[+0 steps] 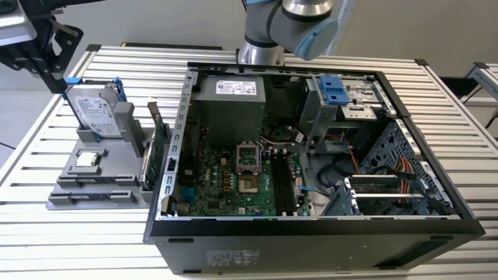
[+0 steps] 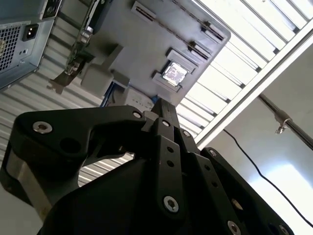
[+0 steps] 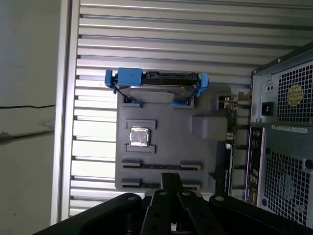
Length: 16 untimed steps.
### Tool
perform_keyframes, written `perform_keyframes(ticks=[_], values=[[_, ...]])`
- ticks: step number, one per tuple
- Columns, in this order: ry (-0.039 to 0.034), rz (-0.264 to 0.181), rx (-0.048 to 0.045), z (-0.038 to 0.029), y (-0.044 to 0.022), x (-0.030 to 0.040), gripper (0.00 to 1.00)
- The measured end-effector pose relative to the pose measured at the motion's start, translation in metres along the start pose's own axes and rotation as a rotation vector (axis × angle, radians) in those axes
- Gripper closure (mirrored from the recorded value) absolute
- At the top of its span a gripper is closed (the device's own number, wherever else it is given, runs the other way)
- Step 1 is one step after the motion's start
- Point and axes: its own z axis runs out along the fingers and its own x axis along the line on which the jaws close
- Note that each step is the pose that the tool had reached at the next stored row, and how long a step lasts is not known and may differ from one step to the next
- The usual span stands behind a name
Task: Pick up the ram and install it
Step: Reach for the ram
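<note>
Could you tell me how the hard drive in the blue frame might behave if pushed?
The hard drive stands on edge in the grey holder, so it could tip. Its metal case looks rigid and probably heavy for its size.

The ram [image 1: 148, 166] is a thin, long, narrow strip of dark green board; in the exterior view it's standing up on one long edge, tipped a bit rather than dead upright; it sits along the side of the grey holder [image 1: 93, 175] farthest from the hard drive, on the exterior view's left of the open case; it's near the wider green card [image 1: 163, 146] and runs crosswise to it, can't tell if they touch; nothing is gripping it; chips are too small to make out; holder's on the slatted tabletop [image 1: 70, 233]
</note>
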Motion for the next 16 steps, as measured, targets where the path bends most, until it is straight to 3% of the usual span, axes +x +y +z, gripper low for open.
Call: perform_keyframes(ticks=[16], values=[[0.0149, 0.001, -0.0007, -0.0012, -0.0228, -0.0021, 1.00]])
